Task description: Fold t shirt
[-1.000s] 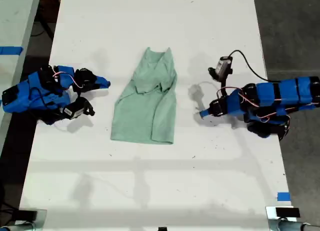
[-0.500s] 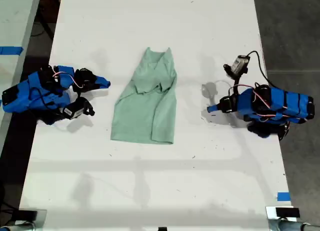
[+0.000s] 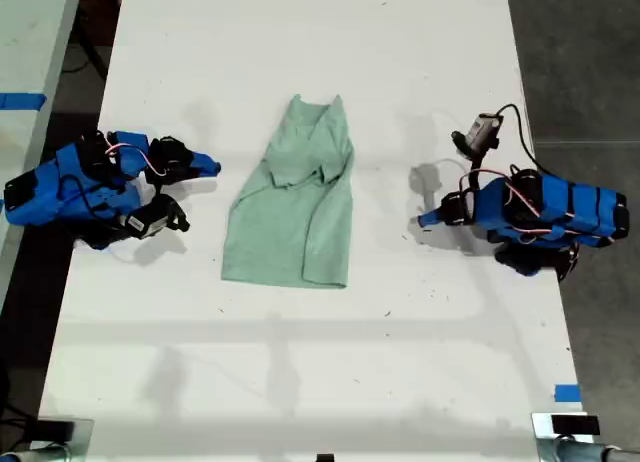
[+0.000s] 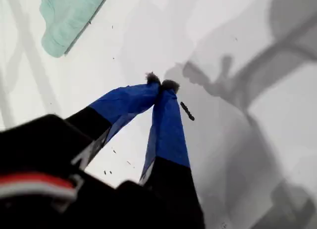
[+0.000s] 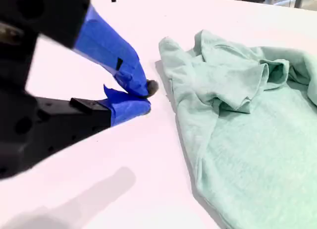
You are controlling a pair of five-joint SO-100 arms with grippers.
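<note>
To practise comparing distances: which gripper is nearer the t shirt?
My second gripper, at the exterior view's left, beside the t shirt; my first gripper sits farther off.

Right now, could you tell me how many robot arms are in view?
2: one arm at the exterior view's left of the t shirt, the other arm at its right.

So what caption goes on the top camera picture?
Two blue arms rest beside a half-folded mint-green t shirt on a white table.

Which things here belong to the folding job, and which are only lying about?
For the job: the t shirt; my first gripper and my second gripper, both shut and empty.
Lying about: blue tape piece; black fleck.
</note>
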